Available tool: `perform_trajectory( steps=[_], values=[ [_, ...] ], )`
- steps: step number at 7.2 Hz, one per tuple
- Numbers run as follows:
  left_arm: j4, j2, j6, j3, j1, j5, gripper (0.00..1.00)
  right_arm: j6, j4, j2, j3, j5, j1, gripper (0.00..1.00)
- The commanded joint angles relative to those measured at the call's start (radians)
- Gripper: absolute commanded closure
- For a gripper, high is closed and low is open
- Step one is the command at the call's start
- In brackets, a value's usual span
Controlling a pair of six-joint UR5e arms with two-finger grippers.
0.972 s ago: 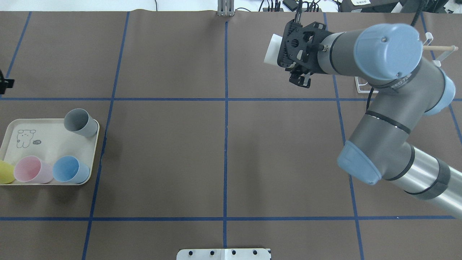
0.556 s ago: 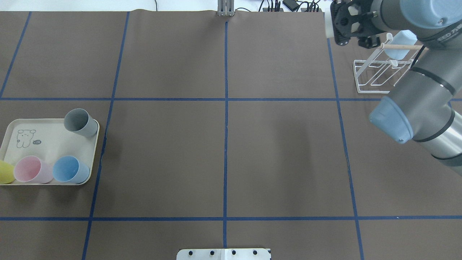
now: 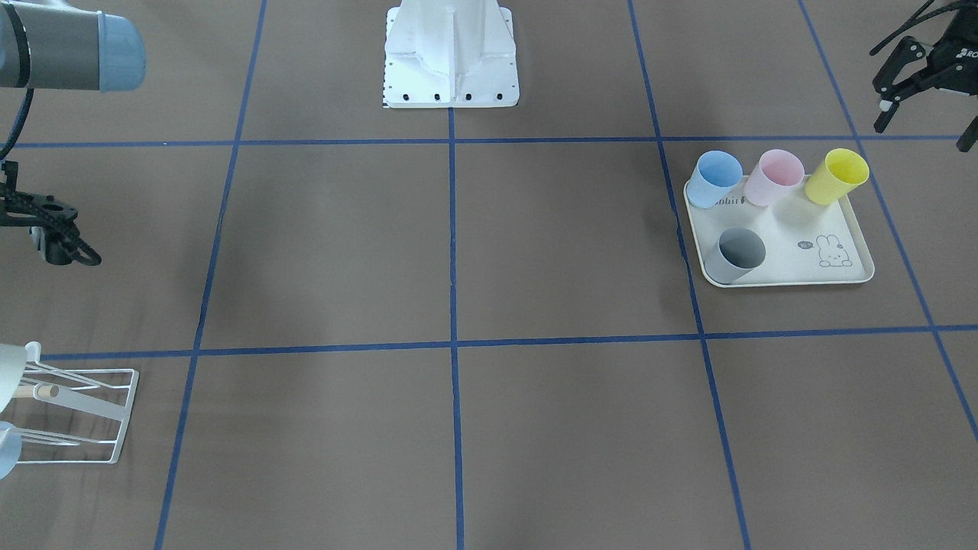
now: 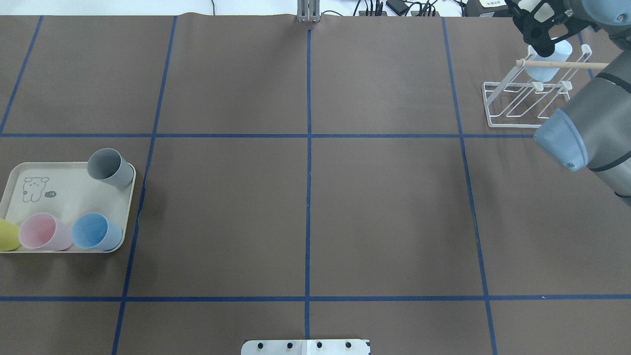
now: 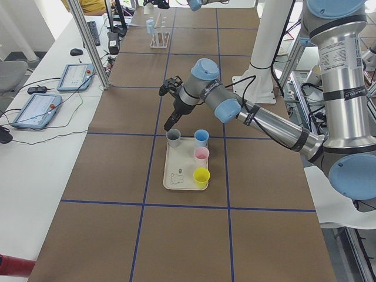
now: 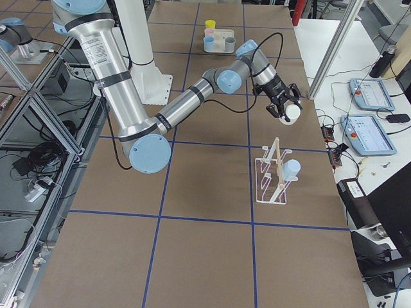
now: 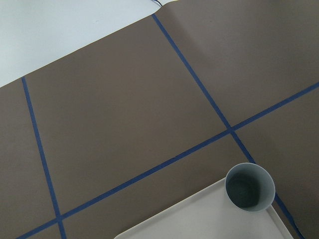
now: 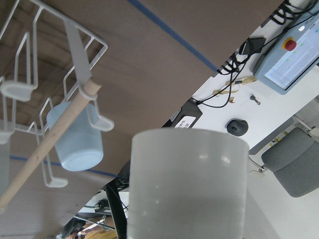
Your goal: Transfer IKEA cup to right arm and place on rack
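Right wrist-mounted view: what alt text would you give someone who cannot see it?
A white cup fills the foreground, very close up. Behind it, a white wire rack with a wooden dowel holds a pale blue cup on one prong.

1. White cup [image 8: 187, 184]: frosted, matt plastic, smooth.
2. Rack [image 4: 515, 104]: smooth white-coated wire; its dowel [image 4: 567, 63] is bare light wood.
3. Table cover [image 4: 384, 212]: matt brown paper.
4. Tray [image 4: 69, 197]: smooth cream plastic.
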Motion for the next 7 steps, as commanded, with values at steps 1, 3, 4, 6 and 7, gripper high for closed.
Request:
perform_trajectory(
  steps=[1, 3, 4, 6, 7],
  values=[
    [-0.127, 0.001, -0.112, 0.050, 0.002, -0.018, 0.00, -0.034, 0.086, -0.037, -0.090, -0.074, -0.003, 0.73],
    [-0.146, 0.001, -0.123, 0.060, 0.002, -0.018, 0.00, -0.047, 0.216, -0.033, -0.199, -0.085, -0.010, 0.73],
    [-0.146, 0.001, -0.123, 0.058, 0.002, -0.018, 0.00, -0.044, 0.216, -0.033, -0.199, -0.105, -0.029, 0.73],
    [-0.146, 0.001, -0.123, 0.063, 0.002, -0.018, 0.00, -0.032, 0.216, -0.036, -0.211, -0.118, -0.049, 0.72],
    [-0.146, 0.002, -0.123, 0.063, 0.002, -0.018, 0.00, -0.034, 0.219, -0.036, -0.233, -0.119, -0.050, 0.72]
  ],
)
